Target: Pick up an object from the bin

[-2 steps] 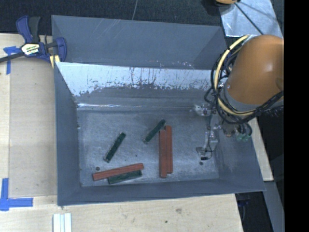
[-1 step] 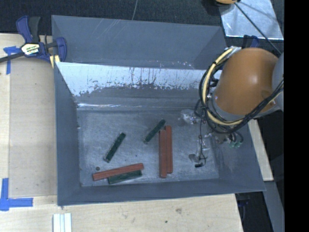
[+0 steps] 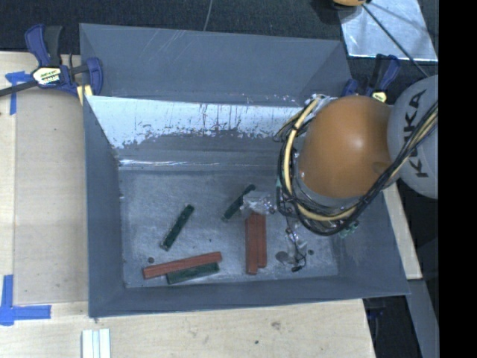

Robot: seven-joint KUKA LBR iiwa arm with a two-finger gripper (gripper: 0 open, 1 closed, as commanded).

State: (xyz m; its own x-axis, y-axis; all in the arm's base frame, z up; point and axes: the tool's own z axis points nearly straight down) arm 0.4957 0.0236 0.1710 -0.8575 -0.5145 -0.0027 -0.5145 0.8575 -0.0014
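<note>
My gripper [image 3: 297, 250] hangs low over the bin floor at the right, below the arm's wrist. Just to its left, a red-brown bar [image 3: 256, 243] lies lengthwise, pointing from the back of the bin towards the front. I see nothing held in the gripper. A short dark green stick [image 3: 238, 202] lies at a slant just behind the bar's far end.
Further left a second dark green stick [image 3: 177, 226] lies diagonally. Along the front wall a long red-brown bar [image 3: 182, 265] rests with another dark green stick [image 3: 192, 274] against its near side. The arm's wrist covers the bin's right rear part.
</note>
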